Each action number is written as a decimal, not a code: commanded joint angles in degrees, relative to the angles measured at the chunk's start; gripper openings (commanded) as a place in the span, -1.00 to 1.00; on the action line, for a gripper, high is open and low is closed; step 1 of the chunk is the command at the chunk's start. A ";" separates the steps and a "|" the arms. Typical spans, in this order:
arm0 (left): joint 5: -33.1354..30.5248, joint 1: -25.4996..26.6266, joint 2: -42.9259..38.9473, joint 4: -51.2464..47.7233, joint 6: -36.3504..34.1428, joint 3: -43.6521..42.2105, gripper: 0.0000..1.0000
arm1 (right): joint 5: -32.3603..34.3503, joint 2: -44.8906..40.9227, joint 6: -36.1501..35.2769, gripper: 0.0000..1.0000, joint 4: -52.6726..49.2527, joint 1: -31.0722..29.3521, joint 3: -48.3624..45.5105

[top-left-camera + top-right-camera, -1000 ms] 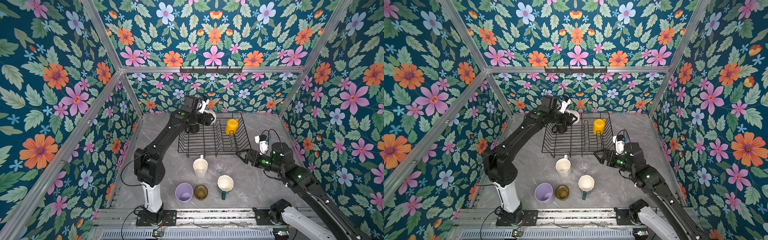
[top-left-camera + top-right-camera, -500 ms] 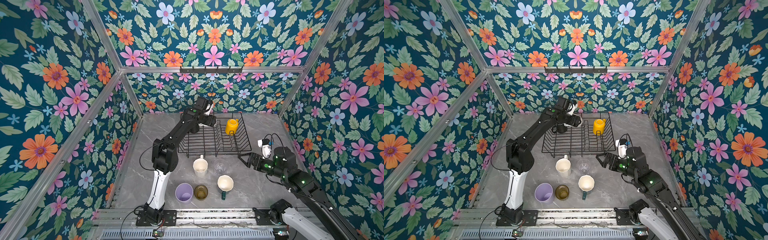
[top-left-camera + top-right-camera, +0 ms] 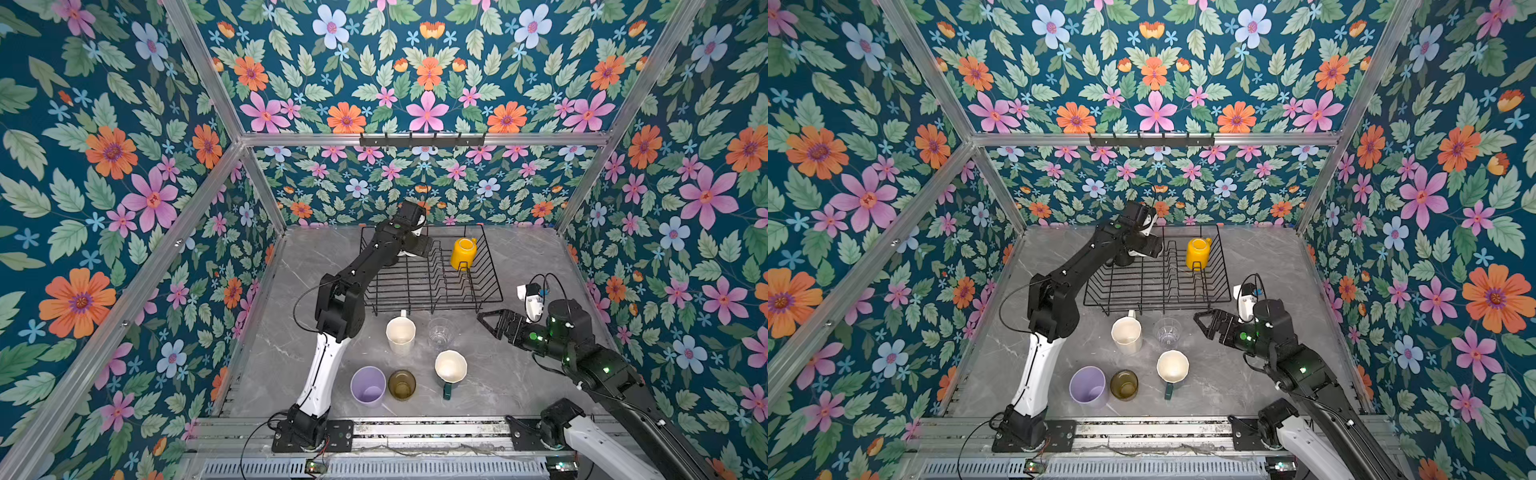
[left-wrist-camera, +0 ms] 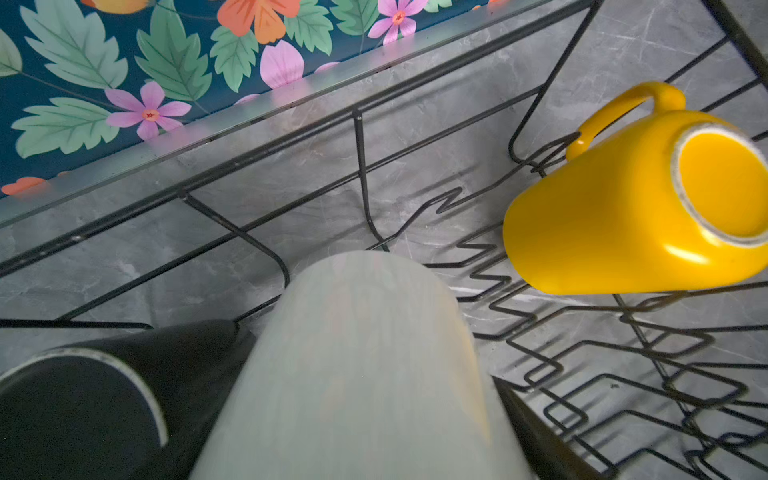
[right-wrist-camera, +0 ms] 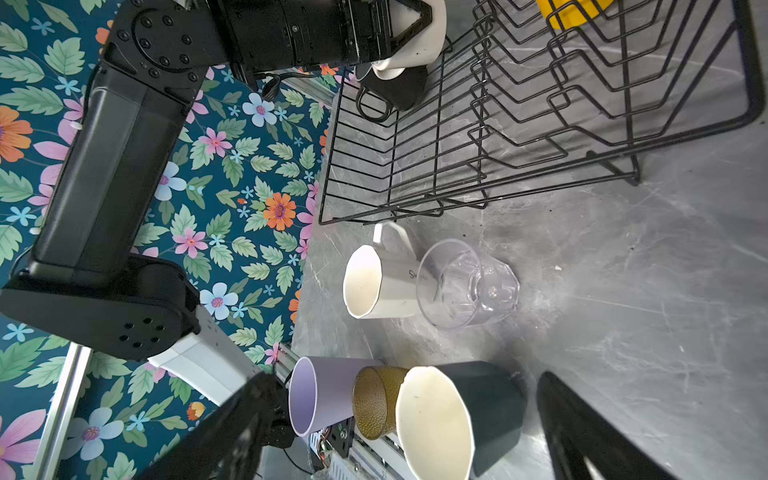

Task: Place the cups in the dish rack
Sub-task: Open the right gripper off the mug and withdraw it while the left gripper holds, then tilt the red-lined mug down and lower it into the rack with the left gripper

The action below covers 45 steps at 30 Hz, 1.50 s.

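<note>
Left wrist view: pale glazed mug [image 4: 365,353], clamped in the left gripper [image 3: 420,248], held over the far left corner of the black wire dish rack [image 3: 492,293], just beside a black mug [image 4: 83,399] that sits base up in that corner; whether the two mugs touch cannot be told. Yellow handled mug [image 4: 615,216]: in the rack's far right corner, base up, tilted on the divider prongs. Rack: at the middle of the far edge of the grey marbled desk [image 3: 519,386]. In both top views, on the desk outside the rack: tall white mug [image 3: 400,336], upright, just off the rack's near edge; clear glass [image 3: 440,332], upright, just beside it on the right. Closer to the desk's near edge, a row from left to right: lilac tumbler [image 3: 367,385]; olive-amber glass [image 3: 402,384], just beside the tumbler; green mug with white inside [image 3: 451,368], handle toward the near edge. Right gripper [image 3: 489,325]: fingers wide apart with nothing between them, above the desk off the rack's near right corner, near the clear glass
</note>
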State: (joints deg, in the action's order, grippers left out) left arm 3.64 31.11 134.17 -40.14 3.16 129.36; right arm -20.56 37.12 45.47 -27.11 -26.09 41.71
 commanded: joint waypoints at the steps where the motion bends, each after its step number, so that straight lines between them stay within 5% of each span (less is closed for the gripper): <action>1: -1.51 0.00 0.36 4.01 0.45 0.55 -1.00 | 0.34 -0.03 0.80 0.95 0.66 0.01 -0.22; 32: -2.84 -0.08 7.31 4.98 0.61 1.07 -1.00 | -0.22 0.41 2.17 0.93 2.03 -0.02 -1.20; 38: -3.28 -0.09 7.81 5.33 1.06 1.07 -0.68 | -0.08 0.43 2.25 0.93 1.89 -0.02 -1.20; 40: -3.21 -0.09 7.78 5.42 1.02 1.11 -0.42 | -0.02 0.41 2.25 0.93 1.89 -0.01 -1.20; 42: -3.02 -0.09 7.77 5.42 0.80 1.21 0.06 | 0.08 0.42 2.26 0.93 1.91 -0.03 -1.28; 45: -3.20 -0.09 7.77 5.42 0.53 1.25 0.39 | 0.16 0.32 2.25 0.93 1.89 -0.02 -1.33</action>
State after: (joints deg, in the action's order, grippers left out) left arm 1.04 31.11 141.49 -35.99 4.12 130.43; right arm -20.80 37.54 47.62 -26.72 -26.06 40.42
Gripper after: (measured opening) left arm 0.858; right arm 0.966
